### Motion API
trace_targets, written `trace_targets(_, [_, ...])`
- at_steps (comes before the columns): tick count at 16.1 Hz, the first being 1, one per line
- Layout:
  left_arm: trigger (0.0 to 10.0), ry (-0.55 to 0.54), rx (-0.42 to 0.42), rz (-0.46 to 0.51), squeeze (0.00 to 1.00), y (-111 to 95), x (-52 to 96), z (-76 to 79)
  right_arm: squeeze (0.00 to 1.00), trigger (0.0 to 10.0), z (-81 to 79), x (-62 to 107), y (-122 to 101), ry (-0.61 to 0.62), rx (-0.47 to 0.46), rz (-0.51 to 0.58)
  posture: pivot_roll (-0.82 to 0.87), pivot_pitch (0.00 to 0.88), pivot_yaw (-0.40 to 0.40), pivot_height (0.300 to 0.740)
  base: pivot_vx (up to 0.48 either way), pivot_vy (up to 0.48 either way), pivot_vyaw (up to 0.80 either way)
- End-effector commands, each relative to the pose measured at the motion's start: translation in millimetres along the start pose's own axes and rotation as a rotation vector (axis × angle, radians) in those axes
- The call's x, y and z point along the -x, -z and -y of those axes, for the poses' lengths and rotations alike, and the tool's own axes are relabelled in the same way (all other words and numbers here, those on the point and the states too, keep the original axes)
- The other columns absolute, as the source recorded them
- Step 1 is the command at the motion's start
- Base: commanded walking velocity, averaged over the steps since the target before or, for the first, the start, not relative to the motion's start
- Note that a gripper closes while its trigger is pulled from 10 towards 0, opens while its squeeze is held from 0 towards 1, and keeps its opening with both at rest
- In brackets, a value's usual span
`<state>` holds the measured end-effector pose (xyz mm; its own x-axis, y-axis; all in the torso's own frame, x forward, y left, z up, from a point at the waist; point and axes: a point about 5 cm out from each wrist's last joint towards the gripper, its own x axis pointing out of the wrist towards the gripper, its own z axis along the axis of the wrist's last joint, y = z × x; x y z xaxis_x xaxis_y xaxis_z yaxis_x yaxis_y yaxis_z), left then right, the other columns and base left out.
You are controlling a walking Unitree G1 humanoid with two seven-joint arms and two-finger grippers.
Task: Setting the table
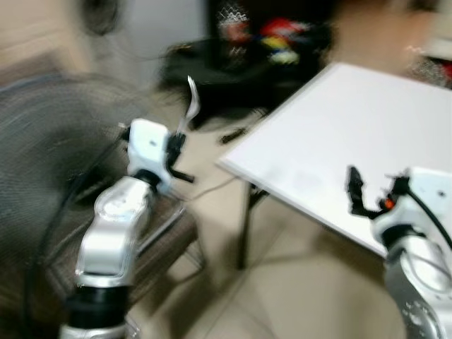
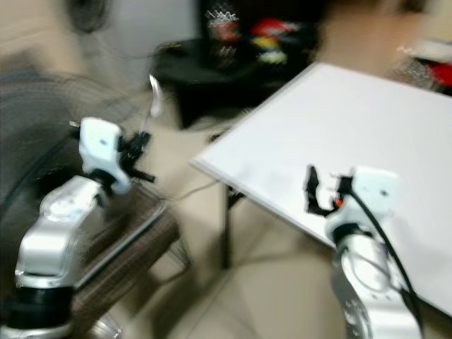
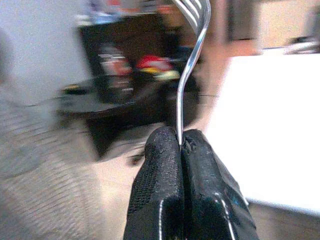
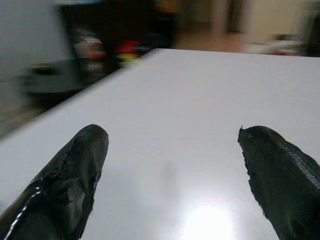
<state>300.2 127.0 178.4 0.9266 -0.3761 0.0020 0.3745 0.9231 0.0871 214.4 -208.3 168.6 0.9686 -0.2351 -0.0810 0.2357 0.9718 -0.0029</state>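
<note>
The 2 black fingers point(image 3: 165, 185) of the left gripper point(image 3: 180, 145) pinch the handle of 1 thin, curved silver metal fork point(image 3: 192, 60), held tines-up in the air off the corner of 1 white rectangular table point(image 1: 353, 134). The right gripper point(image 4: 172, 150) hangs spread wide above the tabletop, holding nothing.

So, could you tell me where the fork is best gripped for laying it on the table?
By the straight handle end, as the left gripper has it: the fork stands tines up, curved neck free. The right gripper is open over the white table.
</note>
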Motion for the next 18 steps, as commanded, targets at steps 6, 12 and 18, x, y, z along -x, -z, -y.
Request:
trace_targets(6, [10.0, -0.004, -0.013, 0.008, 0.0, -2, 7.7, -2.8, 0.0, 10.0, -7.7, 3.5, -3, -0.034, -0.009, 0.006, -0.05, 0.0, 0.053, 0.74, 0.358, 0.0, -0.79])
trace_targets(12, [10.0, 0.005, 0.002, -0.029, 0.0, 10, 14.9, 2.5, 0.0, 10.0, -5.2, 8.9, -2, -0.035, 0.006, -0.01, -0.06, 0.0, 0.039, 0.74, 0.339, 0.0, -0.79])
trace_targets(18, [10.0, 0.029, -0.046, -0.07, 0.0, 16, 21.0, 6.3, 0.0, 10.0, -10.1, 11.9, 4, -0.078, 0.014, -0.064, -0.04, 0.0, 0.027, 0.74, 0.05, 0.0, -0.24])
